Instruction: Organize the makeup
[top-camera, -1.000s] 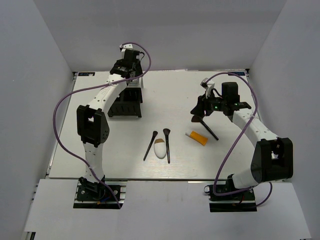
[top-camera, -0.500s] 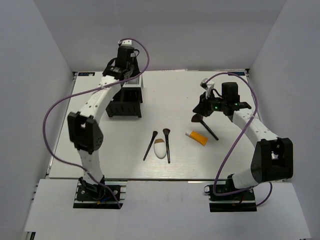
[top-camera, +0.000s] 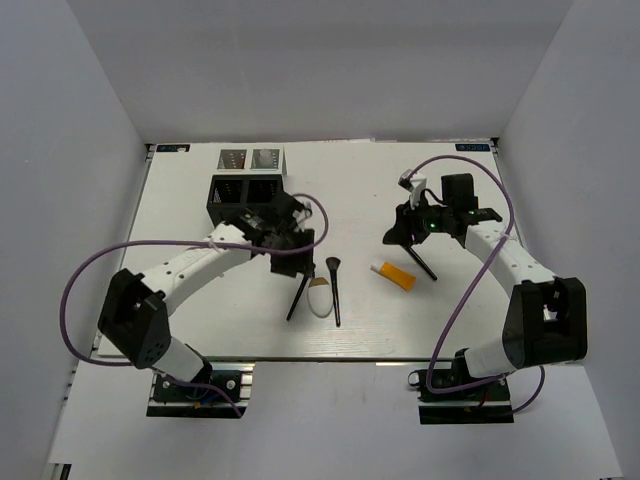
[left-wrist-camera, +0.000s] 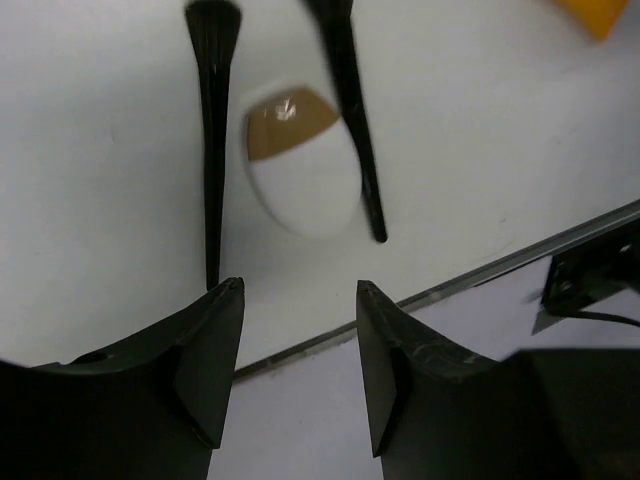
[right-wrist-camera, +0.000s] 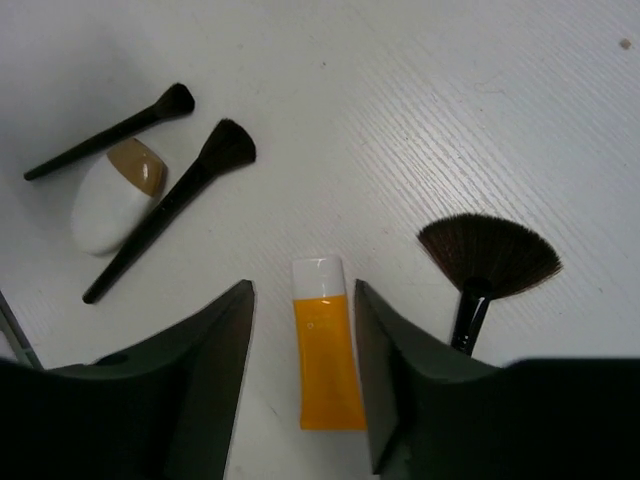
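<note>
A white egg-shaped sponge with a tan tip (top-camera: 320, 297) lies mid-table between two thin black-handled brushes (top-camera: 299, 291) (top-camera: 334, 291). An orange white-capped tube (top-camera: 394, 273) lies to their right, beside a wide brown fan brush (top-camera: 424, 267). My left gripper (top-camera: 296, 240) is open and empty, hovering just behind the sponge (left-wrist-camera: 300, 165) and brushes (left-wrist-camera: 212, 140) (left-wrist-camera: 352, 120). My right gripper (top-camera: 402, 228) is open and empty, above the tube (right-wrist-camera: 325, 345), with the fan brush (right-wrist-camera: 490, 265) at its right. No red-black sticks or clear bottle show.
A black perforated compartment box (top-camera: 246, 200) stands at the back left, with two lighter compartments (top-camera: 250, 158) behind it. The table's near edge (left-wrist-camera: 480, 275) runs just below the sponge in the left wrist view. Purple cables loop off both arms.
My left arm has swung from above the box at the back to mid-table near the brushes and sponge, uncovering the box. My right gripper has barely moved.
</note>
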